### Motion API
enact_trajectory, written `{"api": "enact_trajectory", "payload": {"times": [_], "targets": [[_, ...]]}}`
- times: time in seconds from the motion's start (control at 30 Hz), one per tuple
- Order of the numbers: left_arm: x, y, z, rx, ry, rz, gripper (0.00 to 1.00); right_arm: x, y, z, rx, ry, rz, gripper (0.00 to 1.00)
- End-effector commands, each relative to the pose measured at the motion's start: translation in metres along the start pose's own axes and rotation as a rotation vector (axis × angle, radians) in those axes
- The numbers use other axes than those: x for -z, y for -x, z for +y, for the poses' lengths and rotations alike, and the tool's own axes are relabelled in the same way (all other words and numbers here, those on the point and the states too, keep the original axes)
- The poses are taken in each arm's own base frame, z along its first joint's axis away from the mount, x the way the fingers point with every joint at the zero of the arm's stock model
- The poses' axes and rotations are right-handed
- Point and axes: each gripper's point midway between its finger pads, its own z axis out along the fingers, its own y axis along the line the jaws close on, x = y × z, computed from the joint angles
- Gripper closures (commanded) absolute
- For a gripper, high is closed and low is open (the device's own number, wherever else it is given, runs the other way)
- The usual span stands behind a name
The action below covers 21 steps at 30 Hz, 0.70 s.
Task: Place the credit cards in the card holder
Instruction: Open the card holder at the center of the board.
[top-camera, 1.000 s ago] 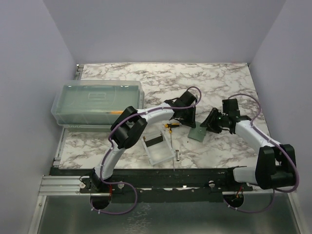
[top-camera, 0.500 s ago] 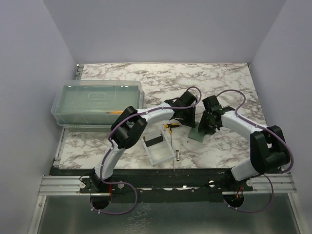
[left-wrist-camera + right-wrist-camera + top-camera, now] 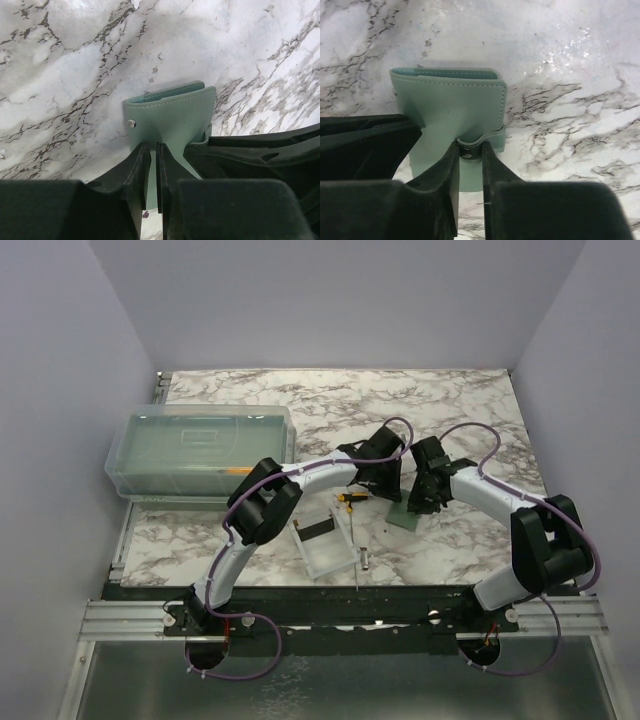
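card holder (image 3: 404, 514): folded on the tabletop (image 3: 300, 400), between both arms.
left gripper (image 3: 152, 150): narrow, pressing on the holder's face, likely to steady it.
right gripper (image 3: 468, 149): narrow, nipping the snap tab (image 3: 489, 135), likely to unfasten it.

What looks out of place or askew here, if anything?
Nothing spilled or damaged. The small clear plastic tray sits skewed near the front, a black card in it. The sage-green folding card holder lies angled too, folded shut, pressed by the left gripper near one edge and pinched by the right gripper at its snap tab.
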Motion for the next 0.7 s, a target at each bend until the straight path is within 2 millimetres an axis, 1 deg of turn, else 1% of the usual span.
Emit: {"api": "enact_trajectory", "payload": {"times": [0.0,0.1,0.13,0.23,0.3,0.37,0.43,0.5,0.53,0.57,0.63,0.67], "targets": [[0.007,-0.018,-0.010,-0.005,-0.036,0.075,0.81,-0.005,0.000,0.012,-0.036,0.080,-0.045,0.87],[0.014,-0.021,-0.025,-0.001,-0.094,0.091,0.78,-0.001,0.002,0.016,-0.043,0.115,-0.068,0.88],[0.015,-0.022,-0.029,0.006,-0.111,0.096,0.78,0.000,0.003,0.017,-0.045,0.122,-0.075,0.90],[0.008,-0.032,-0.033,0.046,-0.155,0.121,0.81,0.003,0.005,0.020,-0.050,0.149,-0.089,0.91],[-0.001,-0.041,-0.027,0.075,-0.151,0.142,0.82,0.005,0.005,0.022,-0.055,0.165,-0.092,0.93],[-0.012,-0.048,-0.015,0.094,-0.119,0.158,0.85,0.008,0.006,0.022,-0.063,0.171,-0.100,0.95],[-0.019,-0.050,-0.001,0.106,-0.077,0.151,0.87,0.015,0.007,0.019,-0.073,0.171,-0.119,0.97],[-0.021,-0.048,0.015,0.125,-0.030,0.133,0.89,0.021,0.009,0.005,-0.104,0.144,-0.145,0.97],[-0.021,-0.046,0.022,0.136,-0.018,0.128,0.89,0.022,0.009,-0.007,-0.130,0.112,-0.155,0.95],[-0.020,-0.044,0.029,0.145,-0.005,0.123,0.89,0.022,0.009,-0.021,-0.157,0.066,-0.160,0.92],[-0.018,-0.041,0.037,0.149,0.007,0.114,0.89,0.017,0.004,-0.059,-0.224,-0.086,-0.140,0.87],[-0.018,-0.040,0.040,0.153,0.011,0.112,0.89,0.015,0.001,-0.073,-0.237,-0.150,-0.130,0.85]]}}
